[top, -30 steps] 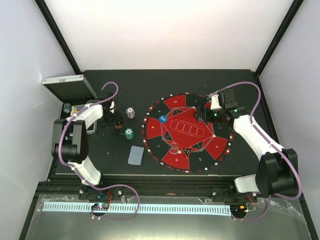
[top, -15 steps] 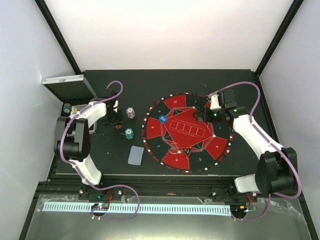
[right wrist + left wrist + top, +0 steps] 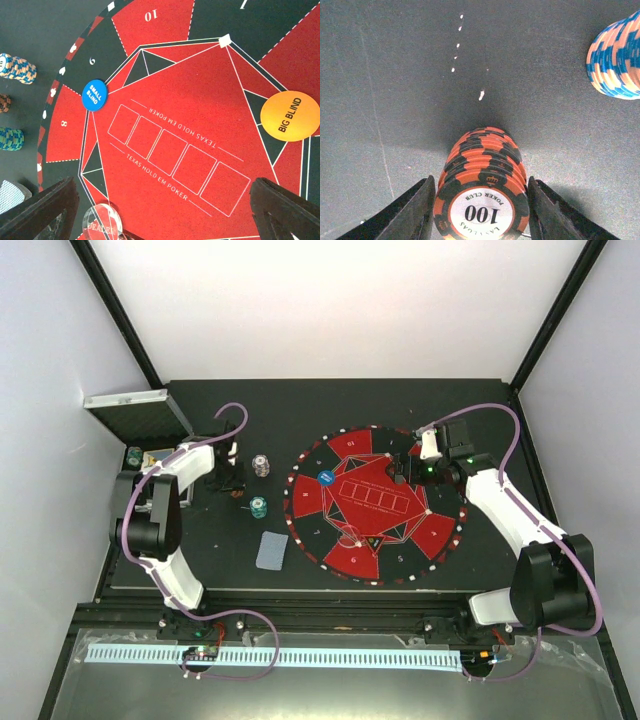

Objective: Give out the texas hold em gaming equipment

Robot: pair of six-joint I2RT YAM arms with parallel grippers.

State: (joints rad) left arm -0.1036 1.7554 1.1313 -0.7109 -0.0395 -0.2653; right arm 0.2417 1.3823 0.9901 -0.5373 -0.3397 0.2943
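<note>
An orange-and-black chip stack (image 3: 482, 170) stands on the black table. My left gripper (image 3: 481, 178) has its fingers pressed on both sides of it; it is in the top view too (image 3: 235, 486). A blue-and-white stack (image 3: 617, 60) stands beyond it, also seen from above (image 3: 261, 464). A teal stack (image 3: 259, 507) and a grey-blue card deck (image 3: 271, 550) lie nearer. My right gripper (image 3: 165, 215) is wide open and empty above the mat (image 3: 200, 90), also in the top view (image 3: 401, 472). The blue small blind disc (image 3: 94, 94), orange big blind disc (image 3: 289, 116) and clear dealer button (image 3: 102, 222) lie on the mat.
The silver case (image 3: 135, 412) lies open at the far left, with a teal stack (image 3: 134, 454) beside it. The round red-and-black mat (image 3: 440, 530) fills the middle right. The table's black front rail (image 3: 320, 595) runs along the near edge.
My left arm has shifted a little right, its gripper staying at the orange stack. The right arm has not moved.
</note>
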